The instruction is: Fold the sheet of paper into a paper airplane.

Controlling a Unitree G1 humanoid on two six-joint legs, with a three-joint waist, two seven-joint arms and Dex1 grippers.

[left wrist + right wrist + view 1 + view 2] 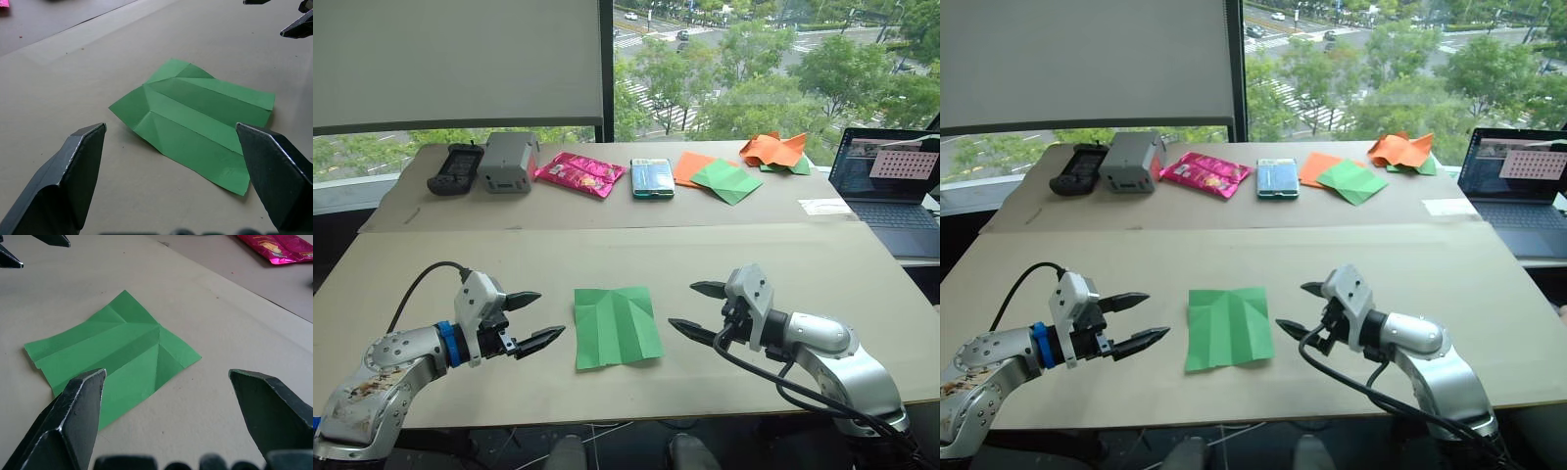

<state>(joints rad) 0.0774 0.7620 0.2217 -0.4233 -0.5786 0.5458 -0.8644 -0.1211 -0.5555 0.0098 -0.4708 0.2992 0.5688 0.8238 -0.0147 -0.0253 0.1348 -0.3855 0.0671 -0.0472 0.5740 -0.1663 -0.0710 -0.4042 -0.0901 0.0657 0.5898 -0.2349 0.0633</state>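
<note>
The sheet of paper (616,326) is bright green, roughly square and marked by many creases, lying flat on the near table between my two grippers. It also appears in the left wrist view (195,117) and the right wrist view (112,352). My left gripper (533,317) hovers open just left of the sheet, fingers pointing at it with nothing between them. On the sheet's right side my right gripper (697,308) is open too, pointing at the sheet and holding nothing. Neither touches the paper.
The far table holds a black controller (455,167), a grey box (507,162), a pink packet (579,173), a teal pack (652,178), flat orange and green sheets (717,176) and a crumpled orange-and-green heap (778,150). An open laptop (889,191) stands at the right.
</note>
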